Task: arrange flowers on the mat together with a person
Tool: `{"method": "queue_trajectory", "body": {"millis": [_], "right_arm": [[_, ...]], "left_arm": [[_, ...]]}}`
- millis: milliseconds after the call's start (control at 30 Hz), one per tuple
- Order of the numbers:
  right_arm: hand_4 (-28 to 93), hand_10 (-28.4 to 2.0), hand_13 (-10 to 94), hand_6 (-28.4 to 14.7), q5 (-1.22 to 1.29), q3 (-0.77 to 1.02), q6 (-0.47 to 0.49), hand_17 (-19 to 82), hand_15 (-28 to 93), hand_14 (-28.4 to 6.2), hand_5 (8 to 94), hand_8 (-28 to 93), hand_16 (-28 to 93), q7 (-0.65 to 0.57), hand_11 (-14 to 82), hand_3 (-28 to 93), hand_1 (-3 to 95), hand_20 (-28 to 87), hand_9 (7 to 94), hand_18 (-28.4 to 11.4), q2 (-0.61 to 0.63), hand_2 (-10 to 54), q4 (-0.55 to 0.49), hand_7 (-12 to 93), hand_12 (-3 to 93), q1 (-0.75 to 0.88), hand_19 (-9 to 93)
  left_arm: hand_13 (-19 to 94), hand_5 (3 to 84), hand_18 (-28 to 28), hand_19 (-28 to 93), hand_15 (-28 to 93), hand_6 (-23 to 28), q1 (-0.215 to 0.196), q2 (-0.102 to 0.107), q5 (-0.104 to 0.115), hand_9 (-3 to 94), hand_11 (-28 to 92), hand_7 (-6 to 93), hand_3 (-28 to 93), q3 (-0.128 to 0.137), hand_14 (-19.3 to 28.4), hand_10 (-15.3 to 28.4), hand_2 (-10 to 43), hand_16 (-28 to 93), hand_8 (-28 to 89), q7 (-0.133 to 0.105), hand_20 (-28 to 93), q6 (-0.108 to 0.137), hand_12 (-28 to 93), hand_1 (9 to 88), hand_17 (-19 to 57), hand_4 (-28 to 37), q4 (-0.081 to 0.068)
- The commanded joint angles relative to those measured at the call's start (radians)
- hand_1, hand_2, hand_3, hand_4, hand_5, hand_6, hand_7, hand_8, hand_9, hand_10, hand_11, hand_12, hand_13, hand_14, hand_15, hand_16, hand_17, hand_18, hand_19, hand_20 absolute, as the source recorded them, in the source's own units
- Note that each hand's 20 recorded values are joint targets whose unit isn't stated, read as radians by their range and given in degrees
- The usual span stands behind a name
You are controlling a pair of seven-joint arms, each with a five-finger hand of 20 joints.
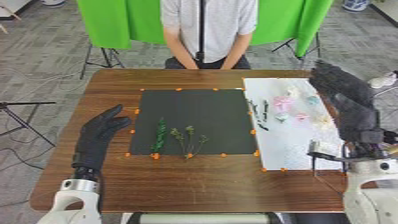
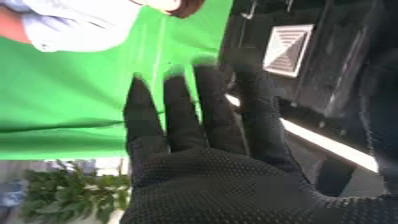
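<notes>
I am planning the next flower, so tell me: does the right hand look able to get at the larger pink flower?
Probably yes. The right hand, open and empty, is near the far right corner of the white sheet; between it and the larger pink flower, only other flowers seem to lie.

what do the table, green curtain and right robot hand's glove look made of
The table: likely wood or wood-look laminate, brown with streaky grain and a slight sheen. The green curtain: seemingly thin, smooth cloth, hanging in soft folds. The glove on the right robot hand: matte black fabric, perhaps knitted, with a fine dotty texture.
</notes>
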State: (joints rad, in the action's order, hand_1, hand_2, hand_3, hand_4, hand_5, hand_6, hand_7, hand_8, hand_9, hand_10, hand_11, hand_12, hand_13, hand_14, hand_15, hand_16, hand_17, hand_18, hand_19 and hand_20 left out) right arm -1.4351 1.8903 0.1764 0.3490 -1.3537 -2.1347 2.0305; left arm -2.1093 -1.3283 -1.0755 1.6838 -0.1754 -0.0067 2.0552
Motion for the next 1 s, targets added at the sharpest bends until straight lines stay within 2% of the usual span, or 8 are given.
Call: {"method": "queue_trajectory", "body": {"millis": [33,167,367,433,567,633,800,1000], "right_arm": [[-22,-12.4,19,0.1,-0.061,0.091,0.033,12,1,-13.7,27.4,-6,12,-0.022,0.6,75,10.7,21,28.5,-16.3,-0.132,-9.5,0.014,5,10.5,0.185,2],[-23,-12.3,18,0.3,-0.056,0.129,0.024,10,0,-14.2,24.6,-6,11,-0.028,-0.2,74,9.4,19,26.4,-16.4,-0.152,-9.5,0.011,4,10.1,0.220,3],[-24,-12.7,19,-0.1,-0.062,0.132,0.016,11,0,-14.2,25.1,-5,12,-0.038,0.1,74,9.6,19,26.8,-17.2,-0.156,-9.5,0.014,4,10.1,0.209,4],[-24,-12.8,20,-0.2,-0.062,0.129,0.027,11,1,-14.4,25.6,-5,12,-0.038,0.2,75,9.8,19,27.1,-17.5,-0.155,-9.5,0.015,5,10.2,0.204,4],[-24,-12.8,22,-0.3,-0.068,0.125,0.031,12,2,-14.4,25.9,-6,12,-0.033,0.4,74,10.3,19,27.4,-17.9,-0.161,-9.5,0.016,5,10.3,0.202,5],[-24,-12.8,22,-0.3,-0.065,0.124,0.030,12,3,-14.4,26.0,-6,12,-0.035,0.4,74,10.6,19,27.6,-18.0,-0.165,-9.5,0.015,5,10.4,0.203,5],[-24,-12.8,22,-0.2,-0.061,0.125,0.034,13,3,-14.6,26.3,-6,12,-0.033,0.4,74,10.7,19,27.9,-18.1,-0.169,-9.5,0.018,5,10.4,0.205,6],[-24,-12.8,22,-0.3,-0.056,0.120,0.032,13,3,-14.2,26.6,-6,12,-0.027,0.6,75,10.7,19,28.2,-18.1,-0.166,-9.5,0.023,6,10.4,0.201,6]], "left_arm": [[38,49.9,13.7,9,26,3.2,-0.017,-0.017,-0.011,50.9,22,11.5,67,0.002,19.1,15.7,-2.3,4,-5,-0.012,19,-0.021,17,22.2,6.0,-20.2,-0.007],[38,49.9,13.5,9,25,3.1,-0.022,-0.020,-0.010,50.9,22,11.7,67,0.003,19.0,15.6,-2.6,4,-5,-0.018,19,-0.021,17,22.2,6.2,-20.2,-0.008],[38,49.9,13.5,9,25,3.0,-0.028,-0.021,-0.015,50.9,22,11.8,67,0.004,19.0,15.6,-2.8,4,-5,-0.023,19,-0.019,17,22.1,6.2,-20.2,-0.012],[38,50.0,13.4,9,25,3.0,-0.035,-0.018,-0.021,50.9,22,11.8,67,0.005,19.0,15.6,-2.8,4,-5,-0.035,20,-0.011,17,22.1,6.4,-20.1,-0.011],[39,50.1,13.2,9,25,3.0,-0.033,-0.014,-0.014,51.0,22,12.0,68,0.001,19.1,15.6,-3.3,4,-5,-0.061,20,0.011,17,22.2,7.4,-20.0,-0.014],[39,50.2,12.9,9,25,3.0,-0.032,-0.021,-0.021,51.3,22,12.0,68,0.007,18.9,15.7,-3.3,4,-5,-0.061,20,0.007,17,22.3,8.0,-20.0,-0.014],[40,50.3,12.8,9,26,2.9,-0.036,-0.011,-0.014,51.4,22,12.2,68,0.008,18.9,15.6,-3.4,4,-5,-0.064,20,0.018,17,22.3,8.3,-20.1,-0.012],[40,50.3,13.0,9,26,2.9,-0.040,-0.011,-0.015,51.4,22,12.2,68,0.012,18.9,15.6,-3.5,4,-5,-0.059,20,0.012,17,22.2,8.1,-20.2,-0.010]]}}
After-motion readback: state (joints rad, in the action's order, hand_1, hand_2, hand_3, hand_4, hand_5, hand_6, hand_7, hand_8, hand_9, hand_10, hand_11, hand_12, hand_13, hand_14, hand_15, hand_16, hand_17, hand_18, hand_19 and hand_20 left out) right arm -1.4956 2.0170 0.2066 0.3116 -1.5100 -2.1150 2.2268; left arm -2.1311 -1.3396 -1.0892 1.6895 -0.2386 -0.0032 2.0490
